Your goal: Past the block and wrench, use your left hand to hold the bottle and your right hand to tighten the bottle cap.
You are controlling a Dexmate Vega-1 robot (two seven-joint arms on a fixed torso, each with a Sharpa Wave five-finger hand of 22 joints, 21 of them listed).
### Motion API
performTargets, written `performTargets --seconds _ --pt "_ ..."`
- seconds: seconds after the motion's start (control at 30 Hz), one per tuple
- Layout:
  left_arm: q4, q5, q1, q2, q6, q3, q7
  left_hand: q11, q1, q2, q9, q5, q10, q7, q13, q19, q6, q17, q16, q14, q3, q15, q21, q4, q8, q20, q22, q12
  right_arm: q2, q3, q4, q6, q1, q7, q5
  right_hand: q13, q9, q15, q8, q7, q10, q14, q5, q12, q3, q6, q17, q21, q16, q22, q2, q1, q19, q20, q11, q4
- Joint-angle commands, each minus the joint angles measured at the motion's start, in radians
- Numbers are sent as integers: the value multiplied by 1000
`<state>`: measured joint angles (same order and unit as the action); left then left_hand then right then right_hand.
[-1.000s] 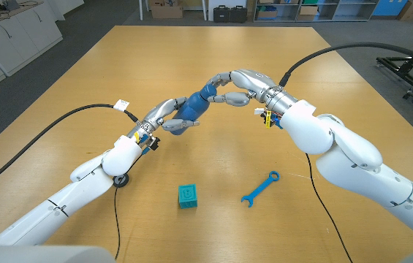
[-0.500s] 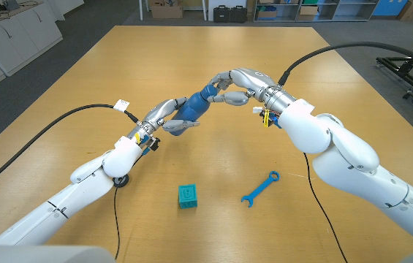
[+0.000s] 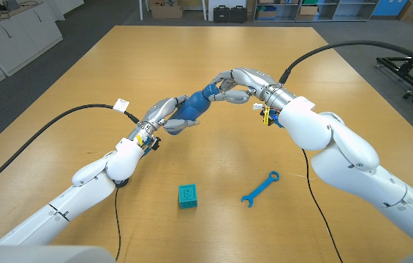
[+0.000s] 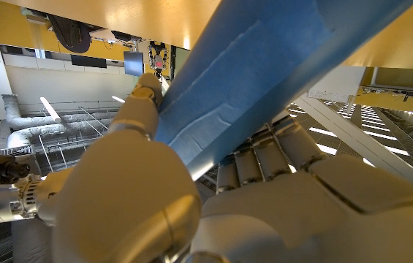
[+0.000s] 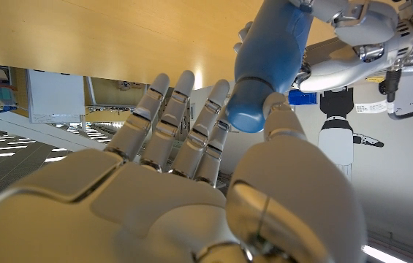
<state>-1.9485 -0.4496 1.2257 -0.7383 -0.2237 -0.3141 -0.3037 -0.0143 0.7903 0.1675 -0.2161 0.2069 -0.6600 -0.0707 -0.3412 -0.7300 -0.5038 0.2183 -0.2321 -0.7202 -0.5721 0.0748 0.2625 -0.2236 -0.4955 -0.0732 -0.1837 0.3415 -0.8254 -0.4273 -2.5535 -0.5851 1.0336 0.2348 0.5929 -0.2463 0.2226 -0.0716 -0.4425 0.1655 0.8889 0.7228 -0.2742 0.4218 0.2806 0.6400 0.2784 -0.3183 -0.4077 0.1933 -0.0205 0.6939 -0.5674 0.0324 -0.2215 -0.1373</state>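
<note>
A blue bottle [image 3: 195,104] hangs tilted above the table's middle, held between both hands. My left hand [image 3: 168,117] grips its lower body; in the left wrist view the bottle [image 4: 264,66] runs across that hand's [image 4: 191,197] curled fingers. My right hand [image 3: 235,86] meets the bottle's upper cap end [image 3: 210,91] from the right, thumb and fingers pinching it. In the right wrist view the thumb [image 5: 283,146] presses the cap end [image 5: 254,109] of the bottle [image 5: 272,51], and my left hand [image 5: 352,33] shows beyond it.
A teal block [image 3: 186,196] and a blue wrench [image 3: 260,188] lie on the wooden table [image 3: 74,88] nearer me, below the two hands. Black cables trail from both forearms. Boxes and cabinets stand past the table's far edge.
My right hand's fingers have drawn in slightly round the cap end. The bottle and left hand have barely moved.
</note>
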Motion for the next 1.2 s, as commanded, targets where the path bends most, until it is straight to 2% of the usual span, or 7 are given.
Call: performTargets --seconds 0.03,0.1,0.4,0.47,0.8,1.17,1.2 --pt "-14 -69 4 5 38 -8 -35 -71 152 -206 -3 7 -83 117 -4 -6 -130 0 5 -12 -53 155 -3 45 -7 -79 -2 1 6 9 -8 -38 -21 21 -67 3 2 -89 -23 56 22 25 4 -3 0 142 1 -9 -8 4 -25 15 -17 -10 -1 2" --pt "-15 -77 3 7 41 -10 -42 -73 153 -206 -3 7 -85 118 -5 -9 -131 0 5 -13 -54 155 -2 45 -7 -79 -2 1 4 7 -8 -44 -26 20 -75 5 1 -91 -24 56 30 31 6 -4 0 147 0 -10 -9 4 -26 17 -21 -24 -1 1" --pt "-32 -141 12 12 68 -16 -83 -74 156 -211 -2 7 -90 120 -7 -14 -139 1 4 -20 -56 156 -1 46 -10 -79 -2 1 -9 -33 -30 -115 -55 21 -63 13 -1 -96 -34 55 64 69 10 -7 0 172 -3 -18 -16 4 -28 23 -44 -33 -1 -1" --pt "-34 -145 14 12 70 -16 -89 -74 157 -210 -2 7 -91 119 -7 -13 -140 1 4 -20 -56 156 -1 46 -10 -79 -2 1 -11 -44 -39 -137 -63 23 -55 13 -2 -96 -37 56 88 79 15 -4 -6 181 -5 -21 -16 4 -21 20 -53 -34 0 0" --pt "-48 -183 30 13 91 -15 -120 -77 158 -213 -1 7 -98 122 -8 -14 -146 2 2 -25 -57 156 -1 48 -12 -80 -2 2 -24 -104 -76 -249 -110 57 -14 19 -4 -97 -42 55 102 106 20 -10 -12 196 -6 -30 -22 5 -19 12 -76 -30 0 4" --pt "-54 -191 32 12 101 -19 -121 -77 160 -214 -1 7 -99 124 -10 -13 -146 3 2 -27 -57 158 -2 48 -12 -81 -2 1 -40 -175 -118 -404 -200 156 4 14 -5 -97 -49 53 133 132 30 -5 -23 220 -4 -36 -29 5 -22 -6 -94 -17 0 15" --pt "-54 -195 32 12 103 -19 -124 -77 160 -214 -1 7 -99 124 -10 -13 -146 3 3 -26 -57 157 -2 48 -12 -81 -2 1 -42 -182 -122 -418 -210 165 3 12 -5 -96 -52 53 144 141 37 -4 -28 230 -1 -37 -33 6 -26 -15 -96 -15 1 21"
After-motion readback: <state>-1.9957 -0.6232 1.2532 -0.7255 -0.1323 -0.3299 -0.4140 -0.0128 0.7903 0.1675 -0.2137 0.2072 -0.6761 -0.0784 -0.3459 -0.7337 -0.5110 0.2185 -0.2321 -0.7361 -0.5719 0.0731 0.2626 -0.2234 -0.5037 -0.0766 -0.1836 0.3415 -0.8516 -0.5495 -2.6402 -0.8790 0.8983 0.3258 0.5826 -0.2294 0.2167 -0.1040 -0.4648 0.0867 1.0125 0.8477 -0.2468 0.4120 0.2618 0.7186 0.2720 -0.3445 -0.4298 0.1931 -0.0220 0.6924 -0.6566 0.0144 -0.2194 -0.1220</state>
